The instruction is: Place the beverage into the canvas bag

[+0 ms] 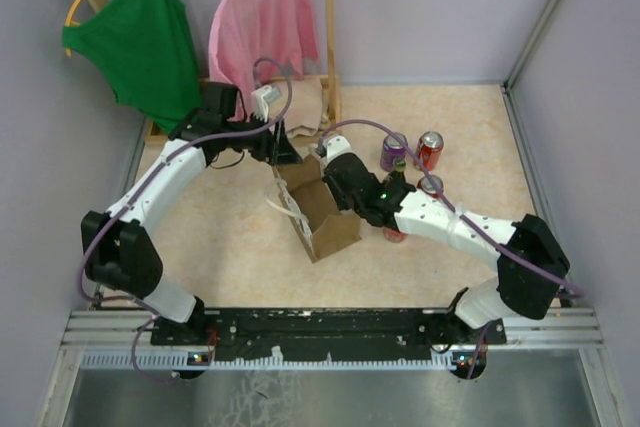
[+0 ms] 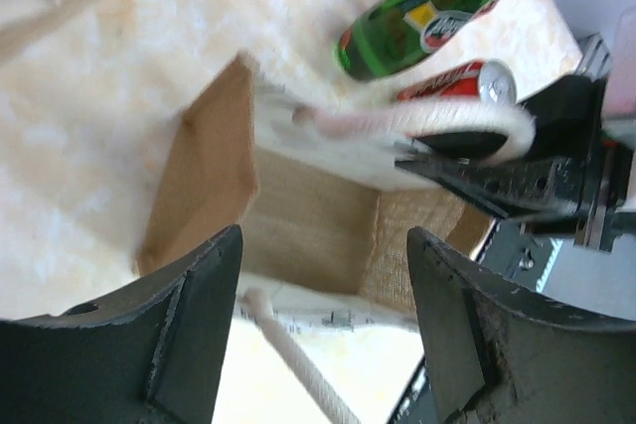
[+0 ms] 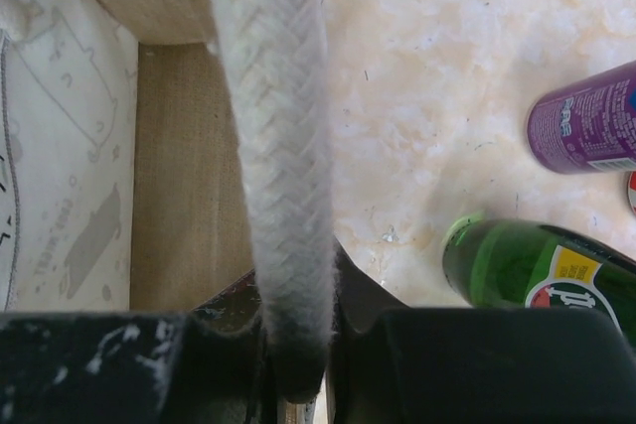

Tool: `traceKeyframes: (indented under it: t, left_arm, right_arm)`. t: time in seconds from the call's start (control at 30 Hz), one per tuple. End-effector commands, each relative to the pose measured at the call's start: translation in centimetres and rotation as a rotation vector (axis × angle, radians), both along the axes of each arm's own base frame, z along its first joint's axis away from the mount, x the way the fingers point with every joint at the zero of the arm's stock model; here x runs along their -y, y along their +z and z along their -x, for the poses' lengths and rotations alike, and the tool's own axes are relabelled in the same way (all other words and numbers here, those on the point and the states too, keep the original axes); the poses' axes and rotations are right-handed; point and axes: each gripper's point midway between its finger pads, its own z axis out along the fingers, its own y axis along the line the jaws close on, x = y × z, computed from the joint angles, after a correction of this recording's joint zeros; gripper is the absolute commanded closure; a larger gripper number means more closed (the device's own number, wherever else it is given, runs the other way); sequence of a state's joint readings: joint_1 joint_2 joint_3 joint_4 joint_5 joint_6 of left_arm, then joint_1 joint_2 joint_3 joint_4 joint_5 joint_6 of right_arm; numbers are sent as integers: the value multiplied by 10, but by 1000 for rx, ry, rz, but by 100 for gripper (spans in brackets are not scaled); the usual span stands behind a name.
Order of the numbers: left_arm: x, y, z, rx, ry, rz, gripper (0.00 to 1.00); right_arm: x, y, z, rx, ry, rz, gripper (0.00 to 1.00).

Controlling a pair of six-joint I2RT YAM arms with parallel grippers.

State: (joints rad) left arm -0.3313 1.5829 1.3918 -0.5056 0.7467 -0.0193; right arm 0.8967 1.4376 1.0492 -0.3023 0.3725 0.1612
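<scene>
top view: bag (image 1: 325, 219) stands open on the table (image 1: 230, 257) between the two arms, mouth up. left gripper (image 1: 283, 147) is just beside its far left corner and right gripper (image 1: 318, 157) is at the right rim. can't read either set of jaws from up here. purple can (image 1: 393, 152) and red can (image 1: 430, 150) are on the table right of the bag, apart from it. left wrist view: left fingers (image 2: 199, 335) stand wide apart with nothing between them, looking down into the bag. the inside looks bare as far as it shows. across the mouth the right gripper is clamped on a white cord handle (image 2: 417, 126), held up off the rim. green bottle (image 2: 427, 12) is on the table beyond the bag, near the red can, with the purple can at the top edge. right wrist view: the handle runs straight down into the right jaws and is pinched tight between them. bag wall is on the left. green bottle and purple can are on the table to the right, both outside the bag. progress: looks like early prep. the bag is held by one handle, no drink is gripped and none is inside. left to do: grab a drink, carry it over the mouth, lower it in, let go. can't tell which drink is meant.
</scene>
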Motion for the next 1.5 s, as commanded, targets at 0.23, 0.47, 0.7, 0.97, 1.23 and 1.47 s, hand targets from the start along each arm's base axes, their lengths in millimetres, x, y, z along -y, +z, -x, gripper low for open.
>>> traceKeyframes:
  t: [0.23,0.47,0.7,0.97,1.23,1.47]
  left_arm:
    - [-40,-38,42,-152,229,-135,30]
    - [-50,-59,49,-190,266,-182,30]
    - [-35,-73,52,-252,242,-150,30]
    - [-17,-71,40,-297,235,-102,30]
    - [-9,-50,37,-295,220,-67,30]
    - [-11,-61,54,-354,205,-66,31]
  right_arm:
    - [-6,8,0,13,-4,-42,86]
    - [-8,5,0,4,-3,-41,86]
    - [-8,1,-1,-2,-7,-29,86]
    - [-7,-3,0,-11,-12,-23,86]
    - [-3,-4,2,-15,-17,-20,86]
    - [-7,-8,2,-23,-7,-22,86]
